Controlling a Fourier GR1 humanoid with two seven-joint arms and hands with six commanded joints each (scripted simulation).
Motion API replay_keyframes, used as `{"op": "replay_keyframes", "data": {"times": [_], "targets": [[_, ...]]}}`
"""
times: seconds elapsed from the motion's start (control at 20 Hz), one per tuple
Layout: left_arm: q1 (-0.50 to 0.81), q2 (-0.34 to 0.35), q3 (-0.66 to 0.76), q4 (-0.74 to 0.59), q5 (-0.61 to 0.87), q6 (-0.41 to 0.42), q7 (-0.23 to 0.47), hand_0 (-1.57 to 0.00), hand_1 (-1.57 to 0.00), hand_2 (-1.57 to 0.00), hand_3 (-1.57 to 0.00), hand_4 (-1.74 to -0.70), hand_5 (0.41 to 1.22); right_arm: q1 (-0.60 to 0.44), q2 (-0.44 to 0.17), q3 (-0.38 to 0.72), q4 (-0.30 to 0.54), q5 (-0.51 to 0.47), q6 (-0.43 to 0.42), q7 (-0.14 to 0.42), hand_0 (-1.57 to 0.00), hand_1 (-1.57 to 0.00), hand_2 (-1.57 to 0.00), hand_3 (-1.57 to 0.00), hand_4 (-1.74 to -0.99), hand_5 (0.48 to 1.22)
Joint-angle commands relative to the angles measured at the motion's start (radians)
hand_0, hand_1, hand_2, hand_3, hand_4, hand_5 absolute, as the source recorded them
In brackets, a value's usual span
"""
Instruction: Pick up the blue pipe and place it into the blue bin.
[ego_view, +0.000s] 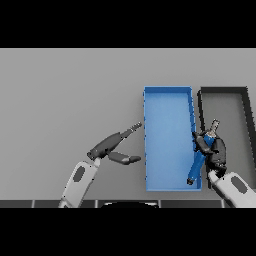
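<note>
On a grey table (65, 90), the robot's right hand (216, 150) grips a blue pipe (198, 162), fingers curled around its upper part. The pipe hangs tilted over the right wall of an open blue bin (167, 90), its lower end already inside. A dark bin (225, 91) stands just right of it. The left hand (112, 145) rests left of the blue bin, fingers relaxed and holding nothing. Carrying the pipe further left before letting go should keep it off the wall.

A grey table (70, 90) bears a blue bin (167, 100) beside a dark bin (225, 91).
</note>
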Motion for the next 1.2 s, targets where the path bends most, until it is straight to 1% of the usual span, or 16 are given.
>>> {"op": "replay_keyframes", "data": {"times": [0.0,0.05,0.1,0.15,0.2,0.25,0.3,0.4,0.45,0.6,0.65,0.8,0.85,0.9,1.05,1.15], "targets": [[-0.004,-0.003,-0.004,0.003,-0.004,0.0,0.007,0.0,0.0,0.0,0.0,-0.88,0.422,-0.025,-0.02,0.031,0.017,-0.032,-0.012,0.002,-0.94,-0.85,-0.86,-0.5,-1.503,1.221],[-0.003,-0.002,-0.004,0.002,-0.004,-0.001,0.006,0.0,0.0,0.0,0.0,-0.88,0.425,-0.033,-0.029,0.043,0.019,-0.042,-0.004,0.001,-0.75,-0.68,-0.68,-0.4,-1.413,1.221],[-0.001,-0.002,-0.005,0.002,-0.005,-0.001,0.004,0.0,0.0,0.0,0.0,-0.88,0.427,-0.042,-0.044,0.057,0.024,-0.054,0.01,0.001,-0.6,-0.55,-0.55,-0.32,-1.337,1.221],[0.001,-0.003,-0.005,-0.003,-0.002,-0.001,0.005,0.0,0.0,0.0,0.0,-0.88,0.428,-0.065,-0.068,0.088,0.032,-0.076,0.024,0.001,-0.48,-0.44,-0.44,-0.26,-1.275,1.186],[0.006,-0.005,-0.01,-0.004,-0.005,0.001,0.002,0.0,0.0,0.0,0.0,-0.88,0.43,-0.081,-0.092,0.125,0.038,-0.097,0.037,-0.001,-0.38,-0.35,-0.35,-0.21,-1.219,1.137],[0.014,-0.005,-0.012,-0.012,-0.004,0.001,0.003,0.0,0.0,0.0,0.0,-0.88,0.429,-0.115,-0.131,0.178,0.048,-0.114,0.045,-0.003,-0.31,-0.28,-0.28,-0.16,-1.175,1.084],[0.022,-0.005,-0.012,-0.015,-0.005,0.004,0.002,0.0,0.0,0.0,0.0,-0.88,0.429,-0.18,-0.181,0.259,0.051,-0.134,0.057,0.0,-0.24,-0.22,-0.22,-0.13,-1.142,1.03],[0.016,-0.007,-0.011,-0.018,-0.004,0.005,0.011,0.0,0.0,0.0,0.0,-0.89,0.428,-0.211,-0.206,0.313,0.062,-0.169,0.066,0.001,-0.16,-0.14,-0.14,-0.08,-1.083,0.934],[0.011,-0.009,-0.01,-0.021,-0.002,0.005,0.018,0.0,0.0,0.0,0.0,-0.89,0.426,-0.249,-0.232,0.355,0.071,-0.196,0.072,0.001,-0.12,-0.11,-0.11,-0.07,-1.078,0.898],[0.007,-0.012,-0.006,-0.012,-0.005,0.01,0.017,0.0,0.0,0.0,0.0,-0.89,0.427,-0.35,-0.254,0.471,0.102,-0.24,0.073,0.001,-0.06,-0.06,-0.06,-0.03,-1.056,0.817],[0.011,0.0,-0.002,-0.017,-0.001,0.003,0.009,0.0,0.0,0.0,0.0,-0.89,0.428,-0.381,-0.28,0.52,0.093,-0.258,0.071,0.001,-0.05,-0.05,-0.05,-0.03,-1.051,0.787],[0.003,-0.003,-0.002,-0.009,-0.002,0.003,0.017,0.0,0.0,0.0,0.0,-0.89,0.429,-0.407,-0.266,0.55,0.104,-0.259,0.057,0.001,-0.03,-0.02,-0.02,-0.01,-1.036,0.713],[0.017,-0.003,-0.011,-0.012,-0.009,0.004,0.002,0.0,0.0,0.0,0.0,-0.89,0.429,-0.413,-0.263,0.551,0.115,-0.26,0.058,0.001,-0.02,-0.02,-0.02,-0.01,-1.033,0.696],[0.007,-0.007,-0.009,-0.008,-0.01,0.007,0.008,0.0,0.0,0.0,0.0,-0.89,0.429,-0.426,-0.256,0.562,0.132,-0.261,0.059,0.001,-0.02,-0.01,-0.01,-0.01,-1.03,0.682],[0.023,0.006,-0.006,-0.019,-0.006,0.004,-0.003,0.0,0.0,0.0,0.0,-0.89,0.431,-0.435,-0.271,0.577,0.105,-0.267,0.064,0.001,-0.01,-0.01,-0.01,0.0,-1.022,0.665],[0.021,-0.001,-0.012,0.003,-0.024,0.013,-0.003,0.0,0.0,0.0,0.0,-0.88,0.431,-0.44,-0.265,0.575,0.124,-0.269,0.074,-0.002,-0.01,-0.01,-0.01,0.0,-1.022,0.658]]}}
